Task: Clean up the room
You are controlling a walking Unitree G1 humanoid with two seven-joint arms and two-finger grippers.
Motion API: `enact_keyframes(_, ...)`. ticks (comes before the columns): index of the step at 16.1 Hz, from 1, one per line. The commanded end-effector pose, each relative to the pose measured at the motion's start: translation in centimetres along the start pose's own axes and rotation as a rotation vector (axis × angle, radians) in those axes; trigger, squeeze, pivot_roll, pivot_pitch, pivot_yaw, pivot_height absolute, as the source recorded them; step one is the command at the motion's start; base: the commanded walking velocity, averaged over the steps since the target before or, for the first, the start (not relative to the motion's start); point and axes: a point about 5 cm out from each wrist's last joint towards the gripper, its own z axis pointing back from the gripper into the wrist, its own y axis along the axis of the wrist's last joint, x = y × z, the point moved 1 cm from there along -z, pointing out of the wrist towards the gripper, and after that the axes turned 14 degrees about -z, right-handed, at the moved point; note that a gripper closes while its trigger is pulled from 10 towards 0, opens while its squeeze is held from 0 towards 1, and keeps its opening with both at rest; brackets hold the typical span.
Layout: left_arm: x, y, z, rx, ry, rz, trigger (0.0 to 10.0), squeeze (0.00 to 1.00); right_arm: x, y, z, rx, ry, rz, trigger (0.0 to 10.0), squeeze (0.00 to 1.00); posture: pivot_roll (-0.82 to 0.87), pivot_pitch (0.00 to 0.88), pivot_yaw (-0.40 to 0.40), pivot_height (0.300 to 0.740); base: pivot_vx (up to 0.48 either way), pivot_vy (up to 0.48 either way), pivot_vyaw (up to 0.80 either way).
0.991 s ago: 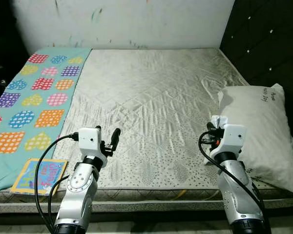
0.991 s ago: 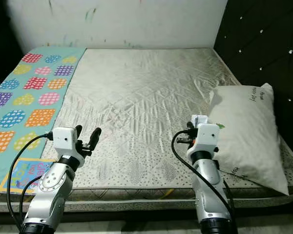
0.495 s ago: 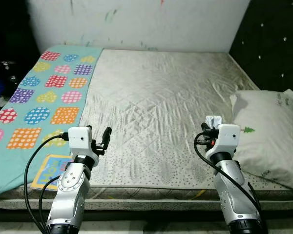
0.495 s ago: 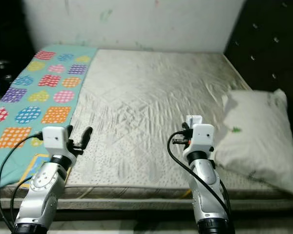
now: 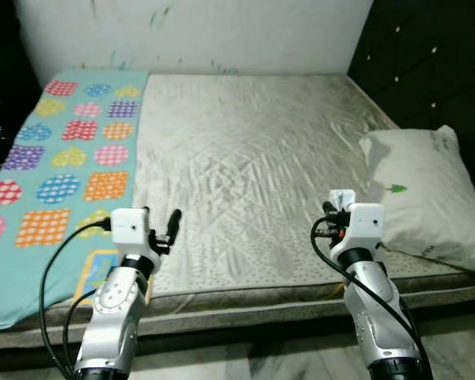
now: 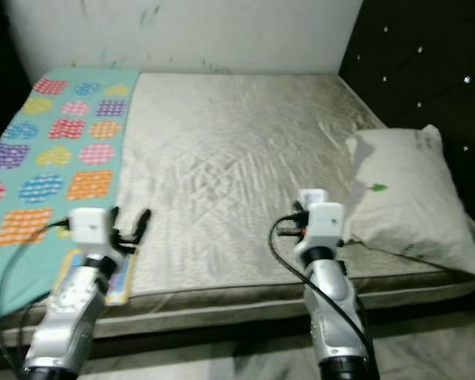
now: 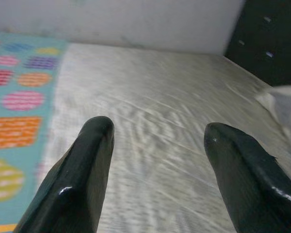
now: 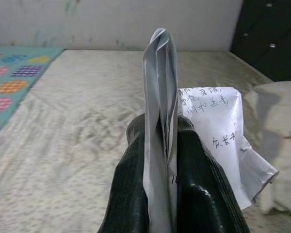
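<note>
Right end effector [image 8: 160, 145] pinches a crumpled white sheet of paper with handwriting [image 8: 211, 141], held above the near edge of the bare quilted beige mattress [image 5: 253, 150], beside a white pillow [image 5: 419, 198]. Left end effector [image 7: 155, 145] hovers with fingers spread near a turquoise blanket with coloured patches [image 5: 55, 158]
</note>
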Motion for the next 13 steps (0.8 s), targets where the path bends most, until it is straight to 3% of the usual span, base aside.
enact_keyframes(1,0.89,0.25,-0.10,0.008,-0.028,0.027,10.0,0.00,0.86,0.34,0.09,0.003,-0.022,0.016,10.0,0.00,-0.14,0.080,-0.020,0.740,0.000,0.000,0.00)
enact_keyframes(4,1.15,0.42,0.10,0.020,-0.050,0.055,10.0,0.00,0.79,0.29,0.20,0.001,-0.019,0.018,10.0,0.00,-0.14,0.087,-0.020,0.740,0.000,0.000,0.00)
enact_keyframes(13,1.19,0.39,0.39,0.012,-0.054,0.079,10.0,0.00,0.61,0.12,0.46,-0.007,-0.013,0.018,10.0,0.00,-0.14,0.100,-0.020,0.740,0.248,0.000,0.00)
